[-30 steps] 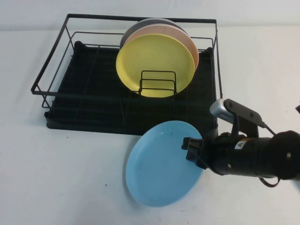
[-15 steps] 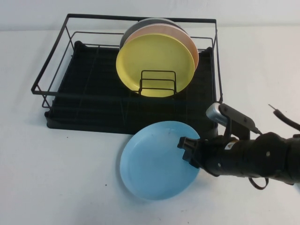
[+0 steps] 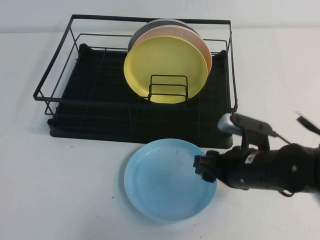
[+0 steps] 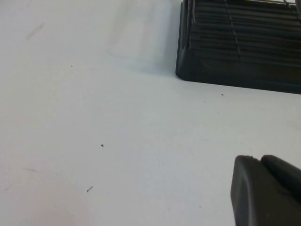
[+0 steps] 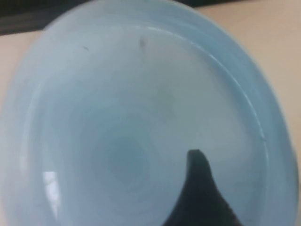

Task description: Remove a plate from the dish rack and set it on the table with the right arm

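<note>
Now your round light blue glossy plate (image 3: 167, 180) lies flat on the white speckled bench (image 3: 65, 190) — right end effector (image 3: 204, 167) at its rim, grip undeterminable; left end effector (image 4: 265, 190) parked, likewise — withdrawal remains.

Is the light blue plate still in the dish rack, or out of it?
Out: the round light blue plate lies flat on the white table, in front of the black wire dish rack.
</note>
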Tool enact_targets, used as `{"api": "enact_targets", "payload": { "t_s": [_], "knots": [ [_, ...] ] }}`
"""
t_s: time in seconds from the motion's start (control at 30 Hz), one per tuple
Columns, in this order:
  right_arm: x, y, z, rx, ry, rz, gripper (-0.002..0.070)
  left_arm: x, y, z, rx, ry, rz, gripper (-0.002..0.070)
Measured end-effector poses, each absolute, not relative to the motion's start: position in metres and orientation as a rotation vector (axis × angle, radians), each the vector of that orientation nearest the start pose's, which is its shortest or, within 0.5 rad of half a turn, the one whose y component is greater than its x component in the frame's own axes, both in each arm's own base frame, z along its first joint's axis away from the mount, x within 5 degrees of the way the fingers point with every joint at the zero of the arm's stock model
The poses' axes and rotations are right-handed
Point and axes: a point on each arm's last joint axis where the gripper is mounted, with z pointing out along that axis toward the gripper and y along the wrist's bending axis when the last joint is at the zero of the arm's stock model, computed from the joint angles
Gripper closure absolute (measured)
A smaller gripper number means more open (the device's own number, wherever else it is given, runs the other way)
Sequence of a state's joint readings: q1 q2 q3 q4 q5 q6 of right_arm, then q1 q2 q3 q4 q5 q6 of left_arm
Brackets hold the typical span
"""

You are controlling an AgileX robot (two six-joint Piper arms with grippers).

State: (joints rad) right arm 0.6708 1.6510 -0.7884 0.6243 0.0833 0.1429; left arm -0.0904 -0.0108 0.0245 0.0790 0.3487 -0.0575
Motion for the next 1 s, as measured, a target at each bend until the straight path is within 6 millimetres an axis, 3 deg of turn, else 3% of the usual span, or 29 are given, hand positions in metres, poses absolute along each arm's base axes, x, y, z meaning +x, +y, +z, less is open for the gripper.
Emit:
{"api": "enact_targets", "payload": {
  "t_s": [0.13, 0.23, 0.3, 0.37, 0.53, 0.8, 1.0],
  "knots": [
    [0.236, 0.193, 0.214, -0.005, 2.426, 0.732, 0.0309, 0.053, -0.002, 0.174, 0.080, 1.843, -0.027, 0.0679],
    [0.221, 0.185, 0.244, -0.115, 2.366, 0.757, 0.0435, 0.053, -0.002, 0.174, 0.080, 1.843, -0.027, 0.0679],
    [0.208, 0.177, 0.264, -0.206, 2.342, 0.761, 0.0568, 0.053, -0.002, 0.174, 0.080, 1.843, -0.027, 0.0679],
    [0.193, 0.168, 0.282, -0.282, 2.316, 0.760, 0.0639, 0.053, -0.002, 0.174, 0.080, 1.843, -0.027, 0.0679],
    [0.157, 0.141, 0.312, -0.438, 2.287, 0.715, 0.0685, 0.053, -0.002, 0.174, 0.080, 1.843, -0.027, 0.0679],
    [0.112, 0.109, 0.322, -0.597, 2.404, 0.627, 0.0694, 0.053, -0.002, 0.174, 0.080, 1.843, -0.027, 0.0679],
    [0.109, 0.100, 0.312, -0.693, 2.402, 0.505, 0.0694, 0.053, -0.002, 0.174, 0.080, 1.843, -0.027, 0.0679]
  ]
}}
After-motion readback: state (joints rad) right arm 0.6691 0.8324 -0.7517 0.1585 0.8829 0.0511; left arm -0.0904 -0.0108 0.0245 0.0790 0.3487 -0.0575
